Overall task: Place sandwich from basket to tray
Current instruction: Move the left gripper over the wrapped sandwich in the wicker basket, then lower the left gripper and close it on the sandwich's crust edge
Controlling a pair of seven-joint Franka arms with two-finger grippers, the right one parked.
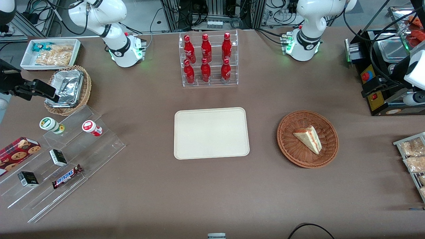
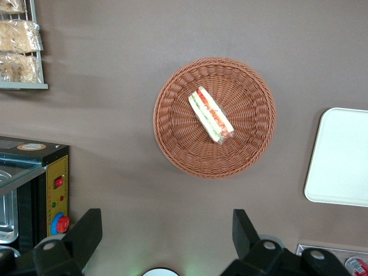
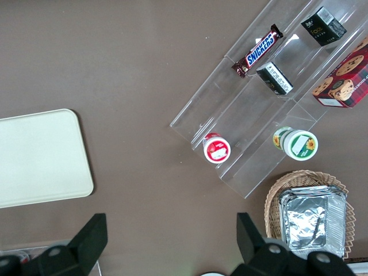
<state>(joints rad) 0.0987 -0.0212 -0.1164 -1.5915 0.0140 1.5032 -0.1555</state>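
The sandwich (image 1: 308, 138) (image 2: 211, 115), a pale wedge with red and green filling, lies in the round reddish-brown basket (image 1: 289, 152) (image 2: 172, 144). The cream tray (image 1: 211, 132) (image 2: 342, 155) lies bare beside the basket, toward the parked arm's end. In the left wrist view my gripper (image 2: 165, 217) hangs high over bare tablecloth, farther from the front camera than the basket. It is open, its two black fingers (image 2: 86, 230) wide apart with nothing between them.
A clear rack of red bottles (image 1: 208, 59) stands farther back than the tray. A black machine with a red button (image 1: 375, 89) (image 2: 52, 190) and a rack of bagged snacks (image 1: 411, 156) (image 2: 20, 40) sit at the working arm's end. Clear display steps (image 1: 63, 159) lie toward the parked arm's end.
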